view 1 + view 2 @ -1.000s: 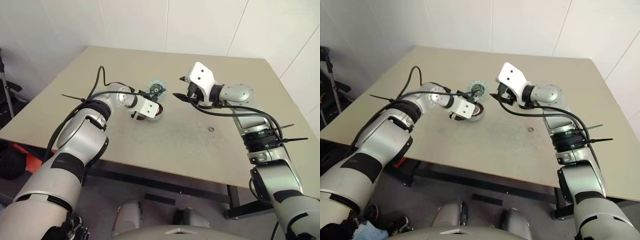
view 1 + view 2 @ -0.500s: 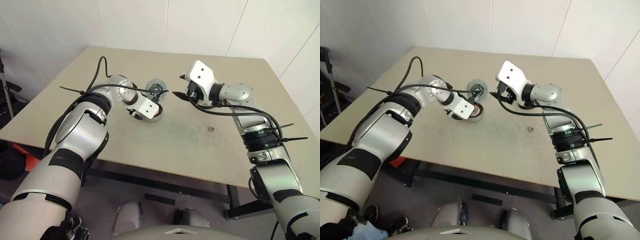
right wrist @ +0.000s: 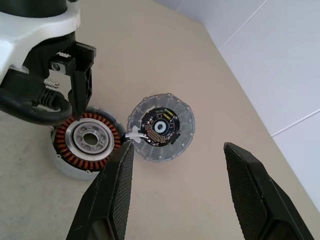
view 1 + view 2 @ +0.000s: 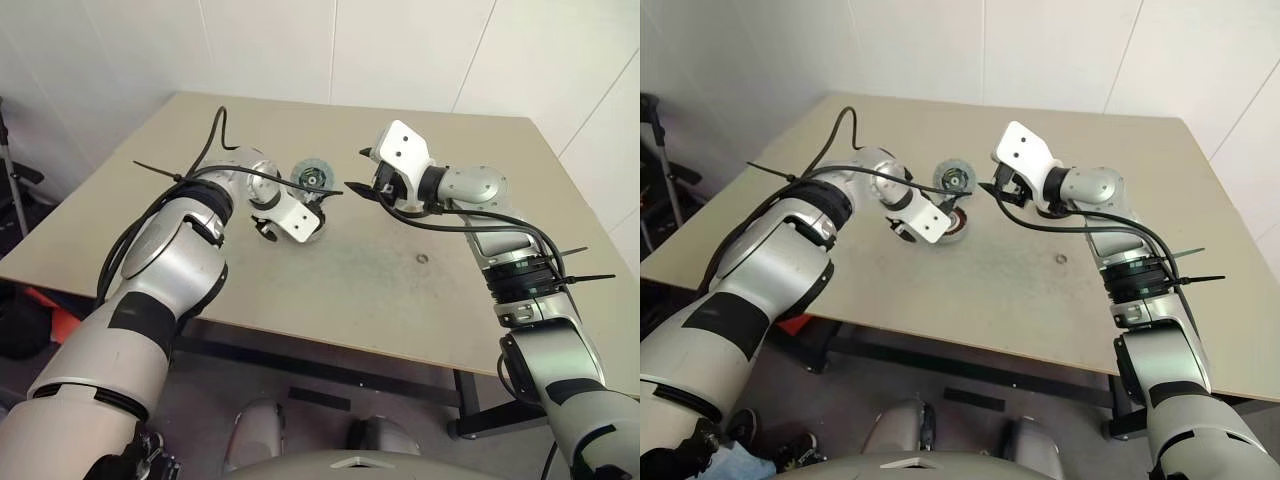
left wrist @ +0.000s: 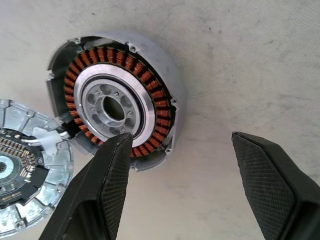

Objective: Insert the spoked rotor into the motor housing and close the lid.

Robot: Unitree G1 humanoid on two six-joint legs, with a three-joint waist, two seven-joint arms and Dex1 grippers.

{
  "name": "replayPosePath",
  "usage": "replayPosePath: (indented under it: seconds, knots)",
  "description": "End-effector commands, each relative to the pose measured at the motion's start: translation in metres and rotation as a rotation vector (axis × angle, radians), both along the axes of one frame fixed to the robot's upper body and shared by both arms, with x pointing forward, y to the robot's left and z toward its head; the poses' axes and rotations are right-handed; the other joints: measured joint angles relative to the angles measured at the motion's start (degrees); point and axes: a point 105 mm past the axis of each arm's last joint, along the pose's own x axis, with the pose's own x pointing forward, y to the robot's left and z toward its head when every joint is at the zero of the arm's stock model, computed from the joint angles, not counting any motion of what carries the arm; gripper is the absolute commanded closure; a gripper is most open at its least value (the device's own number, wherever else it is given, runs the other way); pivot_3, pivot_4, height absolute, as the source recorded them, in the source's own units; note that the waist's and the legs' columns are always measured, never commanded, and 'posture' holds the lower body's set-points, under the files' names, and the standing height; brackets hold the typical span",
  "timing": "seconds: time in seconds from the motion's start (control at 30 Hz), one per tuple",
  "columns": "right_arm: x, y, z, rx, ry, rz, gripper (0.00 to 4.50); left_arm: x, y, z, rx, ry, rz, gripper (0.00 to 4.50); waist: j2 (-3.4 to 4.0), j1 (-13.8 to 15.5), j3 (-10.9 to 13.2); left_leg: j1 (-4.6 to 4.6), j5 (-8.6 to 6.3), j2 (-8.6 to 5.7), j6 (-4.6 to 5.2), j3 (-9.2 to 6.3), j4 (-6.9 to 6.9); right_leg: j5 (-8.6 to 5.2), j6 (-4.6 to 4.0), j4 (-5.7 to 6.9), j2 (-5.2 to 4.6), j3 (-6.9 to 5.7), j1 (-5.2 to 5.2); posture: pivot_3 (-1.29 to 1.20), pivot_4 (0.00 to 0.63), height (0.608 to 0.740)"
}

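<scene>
Both grippers spread, holding nothing. Left gripper hangs over the motor housing on the table, lid flopped open beside it (windings exposed); rotor needs square seating on the hub

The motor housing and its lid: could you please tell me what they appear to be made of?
The motor housing looks like grey cast or machined metal with a matte rim, ringed inside by shiny copper-coloured wire windings around a bright silver hub. The lid, lying open beside it, seems to be pale ribbed metal carrying a dark circuit board, possibly with gold contacts.
</scene>
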Motion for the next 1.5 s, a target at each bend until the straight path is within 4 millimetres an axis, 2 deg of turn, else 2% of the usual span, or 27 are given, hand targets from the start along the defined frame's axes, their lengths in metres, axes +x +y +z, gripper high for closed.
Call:
replayPosePath:
  seconds: [0.03, 0.2, 0.57, 0.93, 1.37, 1.5]
  knots:
    - [-0.002, 0.003, 0.019, 0.025, -0.062, 0.014, 1.29, 0.011, -0.010, 0.013, -0.033, -0.098, 0.020, 1.16, 0.00, -0.01, 0.00, 0.00, 0.00, 0.00, 0.00, 0.00, 0.00, 0.00, 0.00, 0.00, 0.00, 0.00, 0.00, 0.00, 0.000, 0.740]
    - [-0.003, 0.003, 0.020, 0.026, -0.066, 0.014, 1.29, 0.017, -0.015, 0.015, -0.067, -0.149, 0.046, 1.16, -0.01, -0.03, 0.01, -0.01, 0.00, -0.01, 0.00, 0.00, 0.00, 0.00, 0.00, 0.00, 0.00, 0.00, 0.00, 0.00, 0.000, 0.740]
    - [-0.003, 0.003, 0.028, 0.057, -0.090, -0.010, 1.29, 0.007, -0.019, -0.008, -0.049, -0.075, 0.039, 1.16, -0.01, -0.03, 0.01, -0.01, 0.00, -0.01, 0.02, -0.01, 0.00, 0.00, 0.00, -0.01, 0.00, 0.00, 0.01, 0.00, 0.000, 0.740]
    - [-0.003, 0.004, 0.025, 0.061, -0.095, -0.018, 1.29, 0.005, -0.011, -0.023, -0.021, -0.057, 0.061, 1.16, -0.01, -0.06, 0.01, 0.00, -0.01, -0.01, 0.03, -0.01, 0.00, 0.00, 0.00, -0.02, 0.00, 0.00, 0.01, 0.00, 0.000, 0.740]
    - [-0.005, 0.007, 0.023, 0.067, -0.094, -0.015, 1.29, 0.007, -0.009, -0.028, -0.047, -0.072, 0.112, 1.16, -0.01, -0.09, 0.01, 0.23, 0.01, -0.01, -0.01, -0.01, 0.00, 0.00, 0.00, 0.00, 0.00, 0.00, 0.22, 0.00, 0.000, 0.740]
    - [-0.005, 0.006, 0.025, 0.074, -0.104, -0.024, 1.29, 0.008, -0.007, -0.028, -0.048, -0.072, 0.124, 2.03, -0.01, -0.19, 0.01, 0.29, 0.02, 0.00, -0.01, -0.01, 0.00, 0.00, 0.01, -0.02, 0.00, 0.00, 0.30, 0.00, 0.000, 0.740]
